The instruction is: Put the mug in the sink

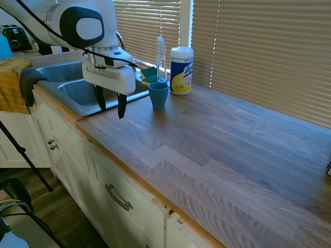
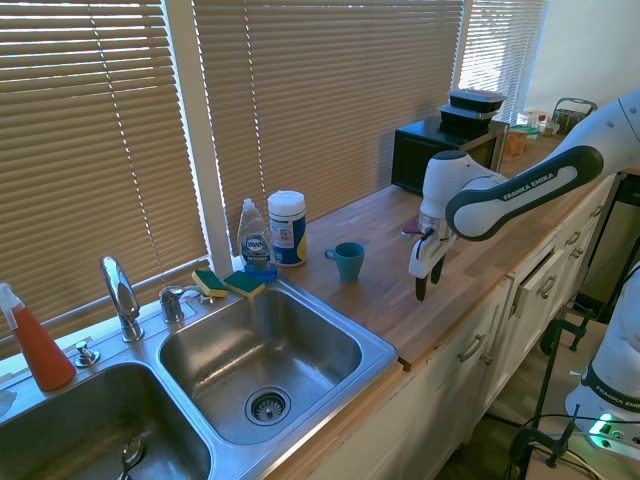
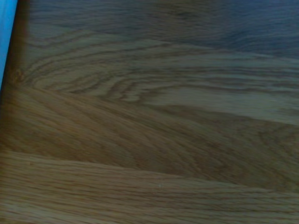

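Note:
The teal-blue mug (image 1: 158, 95) (image 2: 349, 261) stands upright on the wooden counter, just beside the sink's right rim and in front of the wipes canister. My gripper (image 1: 110, 107) (image 2: 424, 285) hangs open over the counter near its front edge, a short way from the mug, with nothing between its fingers. The stainless two-basin sink (image 1: 72, 93) (image 2: 320, 330) lies next to the mug. The wrist view shows bare wood grain and a blue sliver (image 3: 5, 42) at one edge.
A white-and-yellow wipes canister (image 1: 181, 70) (image 2: 287, 228) and a clear soap bottle (image 1: 161, 59) (image 2: 255, 240) stand behind the mug. Sponges (image 2: 228, 283) lie on the sink's back rim by the faucet (image 2: 120, 295). A microwave (image 2: 440, 150) sits farther along the counter.

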Controlling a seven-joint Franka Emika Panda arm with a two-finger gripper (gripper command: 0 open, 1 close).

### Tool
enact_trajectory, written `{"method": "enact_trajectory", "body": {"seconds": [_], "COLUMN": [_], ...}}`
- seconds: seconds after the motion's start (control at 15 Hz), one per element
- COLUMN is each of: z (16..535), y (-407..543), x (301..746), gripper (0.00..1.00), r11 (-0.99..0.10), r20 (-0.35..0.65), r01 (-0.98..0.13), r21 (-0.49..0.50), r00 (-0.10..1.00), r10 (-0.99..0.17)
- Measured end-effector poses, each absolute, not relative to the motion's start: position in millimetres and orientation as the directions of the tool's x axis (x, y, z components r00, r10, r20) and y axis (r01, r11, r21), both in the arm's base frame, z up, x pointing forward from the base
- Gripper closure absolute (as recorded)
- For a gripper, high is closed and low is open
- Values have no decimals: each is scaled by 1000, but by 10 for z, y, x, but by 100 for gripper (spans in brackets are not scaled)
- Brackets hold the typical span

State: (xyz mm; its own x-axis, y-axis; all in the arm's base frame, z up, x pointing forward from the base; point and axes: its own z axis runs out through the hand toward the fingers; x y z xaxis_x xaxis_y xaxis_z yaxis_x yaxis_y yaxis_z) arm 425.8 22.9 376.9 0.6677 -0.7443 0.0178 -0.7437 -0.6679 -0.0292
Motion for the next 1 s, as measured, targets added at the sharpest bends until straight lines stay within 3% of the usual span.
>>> {"method": "enact_trajectory", "body": {"seconds": [0.47, 1.0], "z": [4095, 4314], "y": [133, 1], "x": [4527, 5520], "gripper": [0, 0], "r11": [-665, -608], "r20": [67, 56], "r01": [-744, -778], "r21": [-65, -156], "r00": [661, 608], "r10": [-747, -792]}}
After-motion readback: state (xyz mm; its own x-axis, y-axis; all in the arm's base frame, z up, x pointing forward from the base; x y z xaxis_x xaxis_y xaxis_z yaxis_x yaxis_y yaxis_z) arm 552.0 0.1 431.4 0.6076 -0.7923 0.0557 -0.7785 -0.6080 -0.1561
